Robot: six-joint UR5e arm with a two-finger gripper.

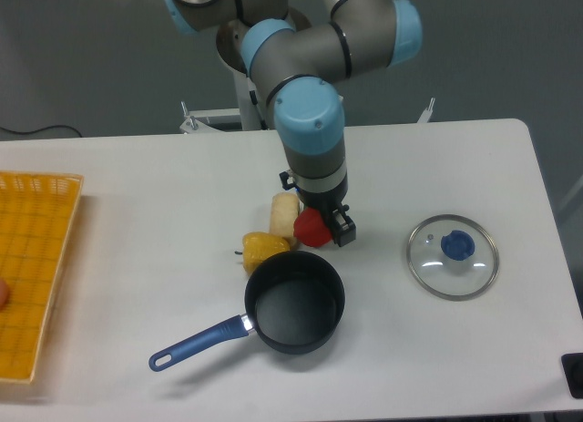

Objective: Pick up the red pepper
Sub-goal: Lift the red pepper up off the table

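Note:
The red pepper (311, 228), small and glossy, sits between the fingers of my gripper (324, 229), just behind the rim of the black saucepan (294, 301). The gripper points down from the blue-capped wrist and is half open around the pepper. One black finger (344, 231) shows to the pepper's right; the other is hidden behind it. I cannot tell whether the pepper touches the table.
A yellow pepper (262, 249) and a pale cream object (284, 214) lie just left of the gripper. The saucepan's blue handle (196, 343) points front left. A glass lid (453, 255) lies at the right and a yellow basket (35, 276) at the left edge. The green pepper is hidden.

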